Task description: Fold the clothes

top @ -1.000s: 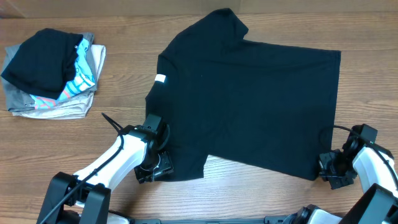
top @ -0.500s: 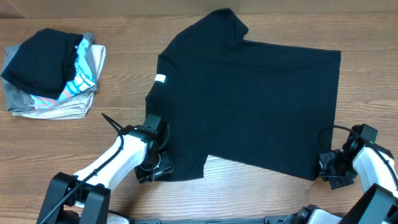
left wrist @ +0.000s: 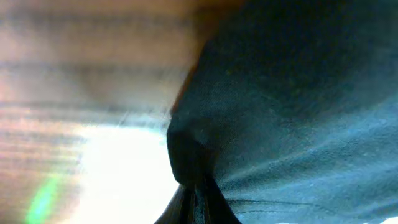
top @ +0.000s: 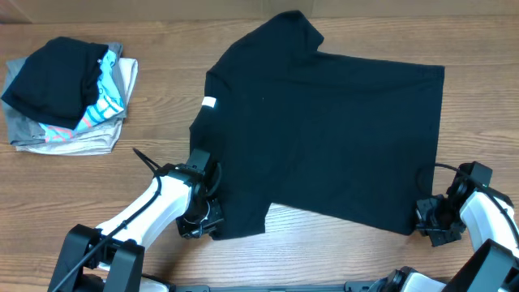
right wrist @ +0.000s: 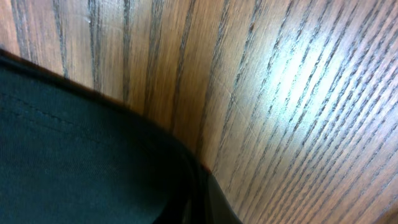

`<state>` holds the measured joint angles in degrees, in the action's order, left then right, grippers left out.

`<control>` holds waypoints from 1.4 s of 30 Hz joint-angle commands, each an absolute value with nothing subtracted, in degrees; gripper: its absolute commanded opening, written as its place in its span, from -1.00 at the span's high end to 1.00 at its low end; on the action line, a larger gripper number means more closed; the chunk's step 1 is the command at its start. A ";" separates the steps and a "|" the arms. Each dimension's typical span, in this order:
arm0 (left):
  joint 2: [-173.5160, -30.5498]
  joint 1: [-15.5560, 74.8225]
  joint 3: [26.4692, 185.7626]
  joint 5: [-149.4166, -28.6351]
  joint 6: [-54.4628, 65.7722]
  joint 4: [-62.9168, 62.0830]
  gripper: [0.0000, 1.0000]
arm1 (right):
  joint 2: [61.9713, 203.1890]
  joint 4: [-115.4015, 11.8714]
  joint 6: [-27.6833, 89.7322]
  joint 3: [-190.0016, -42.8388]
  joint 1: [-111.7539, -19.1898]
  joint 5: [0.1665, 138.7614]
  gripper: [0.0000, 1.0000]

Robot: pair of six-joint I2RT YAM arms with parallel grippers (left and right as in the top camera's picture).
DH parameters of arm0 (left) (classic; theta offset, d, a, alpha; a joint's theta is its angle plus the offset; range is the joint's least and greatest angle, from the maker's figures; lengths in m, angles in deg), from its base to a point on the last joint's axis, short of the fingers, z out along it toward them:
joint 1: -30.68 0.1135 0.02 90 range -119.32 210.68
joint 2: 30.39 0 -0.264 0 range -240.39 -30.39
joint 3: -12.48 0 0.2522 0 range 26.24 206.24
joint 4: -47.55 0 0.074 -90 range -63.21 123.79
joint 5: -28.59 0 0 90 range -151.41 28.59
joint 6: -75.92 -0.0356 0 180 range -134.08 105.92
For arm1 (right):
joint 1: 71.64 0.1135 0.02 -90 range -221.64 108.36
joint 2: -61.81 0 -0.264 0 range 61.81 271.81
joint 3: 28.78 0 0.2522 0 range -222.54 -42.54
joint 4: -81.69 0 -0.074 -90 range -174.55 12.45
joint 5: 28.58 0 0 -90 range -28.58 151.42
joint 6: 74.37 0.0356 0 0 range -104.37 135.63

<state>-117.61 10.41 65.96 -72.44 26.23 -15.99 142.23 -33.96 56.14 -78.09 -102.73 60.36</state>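
As the shirt (top: 324,138) lies spread flat over the middle and right of the table (top: 162,49) — label (top: 209,102) at the neck to the left, hem to the right — the step in hand looks like the first fold, with both near corners gripped. The left gripper (top: 203,221) sits at the near sleeve, its jaws pressed together on a pinch of black cloth that the left wrist view shows bunched up into them. The right gripper (top: 428,219) is at the near hem corner, jaws likewise closed. The right wrist view shows the corner running in between them, so I judge it held. A pile (top: 65,97) of folded garments sits well apart at the far left. The next move calls for lifting both corners together and carrying the near edge across to the far one — level and in step, lest the soft cloth slip or drag crooked.
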 commanded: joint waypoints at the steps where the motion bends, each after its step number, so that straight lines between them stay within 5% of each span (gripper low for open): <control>1: -117.23 10.04 68.92 -73.51 23.50 -20.95 0.92 | 142.32 -32.98 56.38 -77.94 -102.88 60.21 0.93; 18: -116.88 10.04 93.85 -72.83 20.57 -35.05 0.92 | 142.32 -22.42 56.16 -90.66 -102.88 60.32 0.92; 42: -117.34 10.02 107.10 -69.81 17.12 -23.22 0.92 | 142.34 -24.87 53.34 -95.56 -102.77 69.26 0.92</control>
